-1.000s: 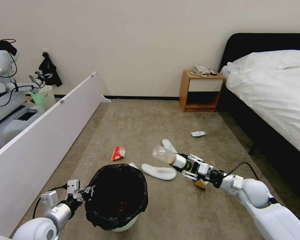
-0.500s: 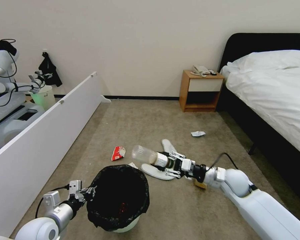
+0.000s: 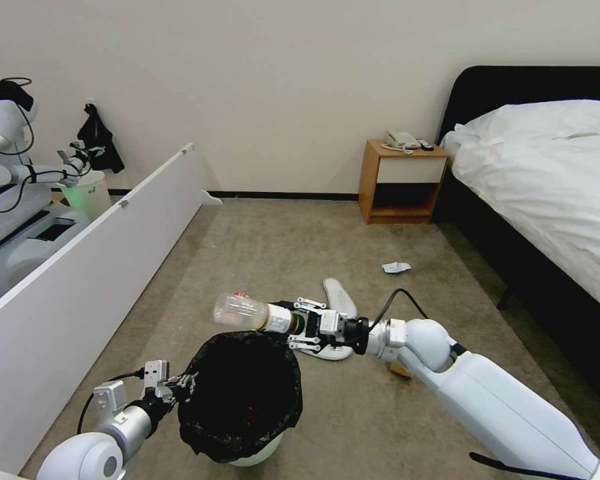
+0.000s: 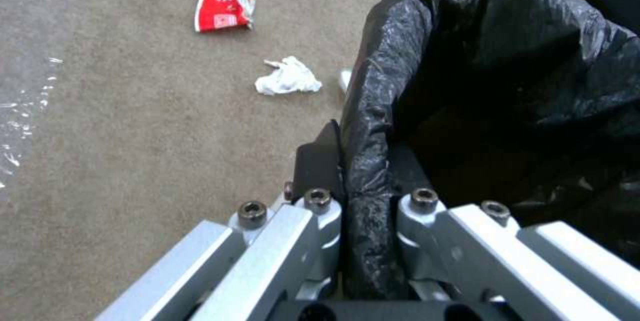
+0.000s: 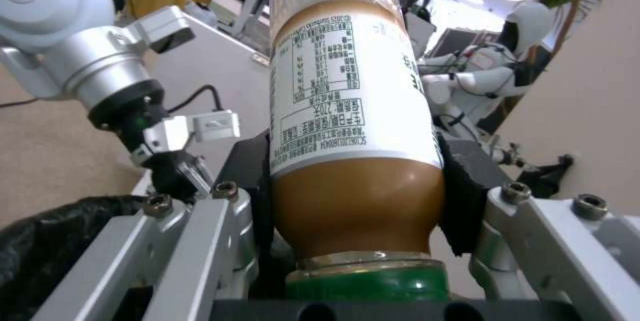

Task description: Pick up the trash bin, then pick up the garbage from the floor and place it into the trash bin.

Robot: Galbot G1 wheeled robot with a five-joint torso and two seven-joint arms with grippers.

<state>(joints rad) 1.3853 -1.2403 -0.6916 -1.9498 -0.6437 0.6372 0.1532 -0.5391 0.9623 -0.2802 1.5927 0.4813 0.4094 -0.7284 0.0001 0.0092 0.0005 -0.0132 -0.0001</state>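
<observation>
Nearest to us, our left gripper (image 3: 180,385) is clamped on the rim of the trash bin (image 3: 243,400), its jaws pinching the crinkled black liner (image 4: 427,86) between them. The bin hangs above the floor (image 3: 353,413) close in front of our base, mouth open upward.

Just past the bin's far rim, our right gripper (image 3: 299,325) holds the bottle (image 3: 253,313) level, jaws closed on its lower body near the green cap (image 5: 365,283), the clear base pointing toward our left. In the right wrist view we see a white label (image 5: 347,91) printed with small black text and tables; we cannot read the writing. The bottle hangs over the far edge of the bin's mouth, not inside it.

Beyond lie white slippers (image 3: 340,297), one partly hidden under our right arm. In the left wrist view a crumpled tissue (image 4: 288,77) and a red-white snack packet (image 4: 223,4) with white lettering, unreadable to us, rest on the carpet beside the bin. Farther off lies a small white scrap (image 3: 396,267). Open carpet runs between the white panel (image 3: 93,267) on our left and the bed (image 3: 547,193) on our right, up to the nightstand (image 3: 401,181) at the wall.
</observation>
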